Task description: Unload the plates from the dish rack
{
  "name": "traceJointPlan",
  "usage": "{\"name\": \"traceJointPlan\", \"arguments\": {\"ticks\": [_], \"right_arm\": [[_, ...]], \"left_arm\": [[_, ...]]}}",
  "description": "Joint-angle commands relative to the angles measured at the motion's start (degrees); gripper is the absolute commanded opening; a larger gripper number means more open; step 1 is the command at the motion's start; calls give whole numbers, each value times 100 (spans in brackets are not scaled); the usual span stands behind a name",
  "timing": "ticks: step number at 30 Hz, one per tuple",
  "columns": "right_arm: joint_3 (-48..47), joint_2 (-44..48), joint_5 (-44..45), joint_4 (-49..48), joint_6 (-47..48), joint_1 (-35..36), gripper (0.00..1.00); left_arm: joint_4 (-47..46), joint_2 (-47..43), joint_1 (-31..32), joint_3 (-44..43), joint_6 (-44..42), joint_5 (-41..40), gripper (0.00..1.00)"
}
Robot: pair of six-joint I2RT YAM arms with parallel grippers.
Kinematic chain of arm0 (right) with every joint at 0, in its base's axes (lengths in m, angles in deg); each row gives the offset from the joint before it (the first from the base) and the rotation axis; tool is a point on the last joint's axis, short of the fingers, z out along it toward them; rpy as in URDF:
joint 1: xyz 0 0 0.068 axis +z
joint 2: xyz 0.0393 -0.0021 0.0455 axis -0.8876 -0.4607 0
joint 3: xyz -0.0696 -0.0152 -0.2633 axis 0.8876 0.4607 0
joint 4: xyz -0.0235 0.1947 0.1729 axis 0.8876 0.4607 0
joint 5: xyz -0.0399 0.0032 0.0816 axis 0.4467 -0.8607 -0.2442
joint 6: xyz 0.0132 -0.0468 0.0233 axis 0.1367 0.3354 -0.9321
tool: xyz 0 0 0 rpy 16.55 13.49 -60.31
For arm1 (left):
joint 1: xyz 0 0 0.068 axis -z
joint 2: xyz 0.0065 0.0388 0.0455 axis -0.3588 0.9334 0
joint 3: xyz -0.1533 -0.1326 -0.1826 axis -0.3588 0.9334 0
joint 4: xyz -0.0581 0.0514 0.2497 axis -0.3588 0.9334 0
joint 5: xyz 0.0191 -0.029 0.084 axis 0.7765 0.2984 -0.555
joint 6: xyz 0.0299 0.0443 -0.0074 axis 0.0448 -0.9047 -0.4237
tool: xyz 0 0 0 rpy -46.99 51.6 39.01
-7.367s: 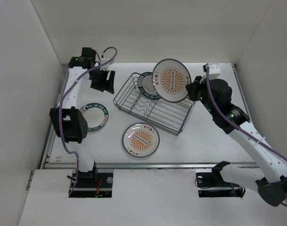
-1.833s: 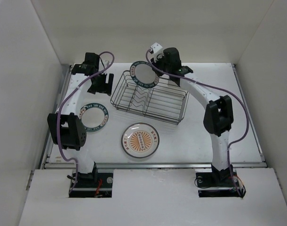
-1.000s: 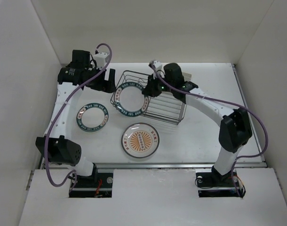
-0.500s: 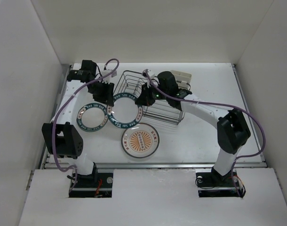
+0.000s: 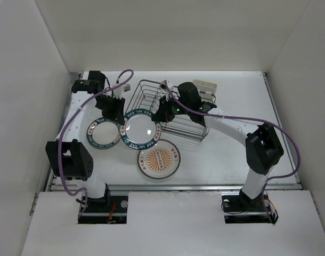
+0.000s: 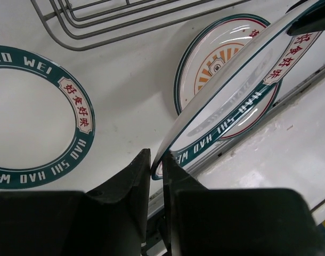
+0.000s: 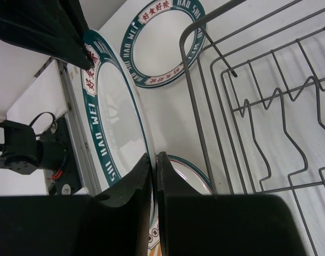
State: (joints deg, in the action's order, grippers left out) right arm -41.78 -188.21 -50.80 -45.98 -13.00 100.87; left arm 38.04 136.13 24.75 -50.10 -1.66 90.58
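The left end effector [image 6: 156, 160] and the right end effector [image 7: 153, 159] each pinch an opposite edge of a small round white plate with a teal-green lettered rim [image 5: 141, 129]. It is held tilted just left of the rectangular dark wire dish rack [image 5: 190, 126]. On the white table [image 5: 226, 154] nearby lie a matching teal-rimmed plate [image 5: 104, 133] and an orange-sunburst plate [image 5: 159, 159].

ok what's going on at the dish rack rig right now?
Both arms have one teal-rimmed plate between them, tilted, just left of the dish rack. The left gripper is shut on its left rim and the right gripper on its right rim, so it looks like a handover. A second teal plate and an orange sunburst plate lie flat on the table. No plate shows in the rack.
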Motion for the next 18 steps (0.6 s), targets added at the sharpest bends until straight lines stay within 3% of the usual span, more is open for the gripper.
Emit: {"name": "traceJointPlan", "arguments": {"ticks": [1, 9, 18], "right_arm": [[-93, 161, -72, -808, -220, 204, 0], [-462, -313, -187, -684, -440, 204, 19], [-586, -446, -248, -631, -554, 204, 34]], "left_arm": [[293, -431, -99, 30, 83, 853, 0], [268, -677, -548, -163, 478, 1125, 0], [118, -730, -908, 346, 531, 1231, 0]]}}
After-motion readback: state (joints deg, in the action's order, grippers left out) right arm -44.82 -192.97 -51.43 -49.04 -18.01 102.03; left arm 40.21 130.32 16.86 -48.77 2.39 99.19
